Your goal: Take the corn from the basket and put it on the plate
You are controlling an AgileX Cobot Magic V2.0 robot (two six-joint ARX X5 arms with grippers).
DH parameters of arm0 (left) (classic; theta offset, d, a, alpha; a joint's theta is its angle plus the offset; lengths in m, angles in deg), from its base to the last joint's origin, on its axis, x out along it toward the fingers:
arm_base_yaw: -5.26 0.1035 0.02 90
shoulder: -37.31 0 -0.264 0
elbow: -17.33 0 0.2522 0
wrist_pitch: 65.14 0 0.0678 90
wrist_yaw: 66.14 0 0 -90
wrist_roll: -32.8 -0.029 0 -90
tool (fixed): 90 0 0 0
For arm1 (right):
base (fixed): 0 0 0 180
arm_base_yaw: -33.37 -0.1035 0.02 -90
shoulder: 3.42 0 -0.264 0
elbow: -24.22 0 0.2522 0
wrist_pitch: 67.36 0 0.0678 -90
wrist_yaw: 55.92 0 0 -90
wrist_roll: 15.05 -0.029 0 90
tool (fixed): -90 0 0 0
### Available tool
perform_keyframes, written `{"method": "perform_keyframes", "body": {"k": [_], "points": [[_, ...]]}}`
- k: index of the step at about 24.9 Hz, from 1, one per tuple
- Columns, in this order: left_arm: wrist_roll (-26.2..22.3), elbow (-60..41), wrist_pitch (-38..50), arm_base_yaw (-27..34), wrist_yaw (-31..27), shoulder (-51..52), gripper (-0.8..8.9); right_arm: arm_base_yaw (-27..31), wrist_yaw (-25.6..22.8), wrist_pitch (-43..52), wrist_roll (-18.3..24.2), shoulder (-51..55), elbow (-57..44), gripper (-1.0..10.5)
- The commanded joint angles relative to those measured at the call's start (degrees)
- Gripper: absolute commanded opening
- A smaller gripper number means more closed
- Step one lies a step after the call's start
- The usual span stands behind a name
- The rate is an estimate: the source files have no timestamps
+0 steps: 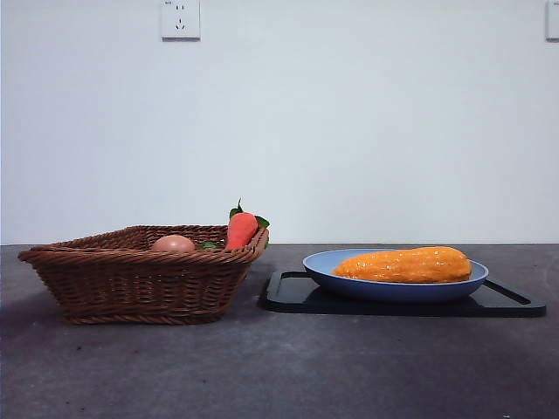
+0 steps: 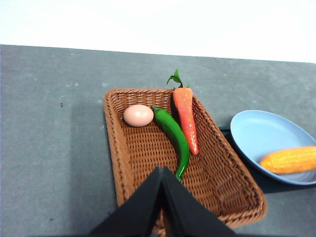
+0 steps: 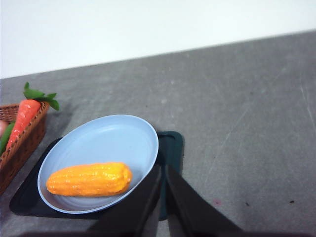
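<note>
The orange-yellow corn (image 1: 403, 264) lies lengthwise on the blue plate (image 1: 321, 262), free of both grippers. It shows again as the corn (image 3: 90, 179) on the plate (image 3: 108, 136) in the right wrist view. The corn (image 2: 290, 159) and plate (image 2: 256, 131) also appear at the edge of the left wrist view. The wicker basket (image 1: 131, 281) stands left of the plate. My left gripper (image 2: 162, 174) is shut and empty, high over the basket (image 2: 143, 158). My right gripper (image 3: 163, 170) is shut and empty, high beside the plate's rim. Neither arm shows in the front view.
The basket holds a carrot (image 2: 186, 117) with green leaves, a green pepper (image 2: 173, 133) and a pinkish egg (image 2: 138, 115). A flat black tray (image 1: 502, 301) lies under the plate. A white wall with a socket (image 1: 180, 19) stands behind the grey table.
</note>
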Motion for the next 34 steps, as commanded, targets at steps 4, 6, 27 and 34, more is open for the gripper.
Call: {"method": "perform_keyframes", "body": {"k": [4,6,27,34], "points": [[1.01,0.81,0.70,-0.15,-0.33,0.20,0.04,0.04,-0.04,2.99,-0.87,-0.02,0.44,0.0],[1.01,0.81,0.74,-0.15,-0.31,0.20,0.04,0.04,-0.04,3.54,-0.87,-0.02,0.46,0.0],[-12.13,-2.34,1.11,8.13,-6.27,5.11,0.04,0.04,-0.04,5.92,-0.87,-0.02,0.48,0.0],[-12.09,-13.88,5.44,20.20,-6.27,15.65,0.04,0.04,-0.04,5.92,-0.87,-0.02,0.48,0.0]]}}
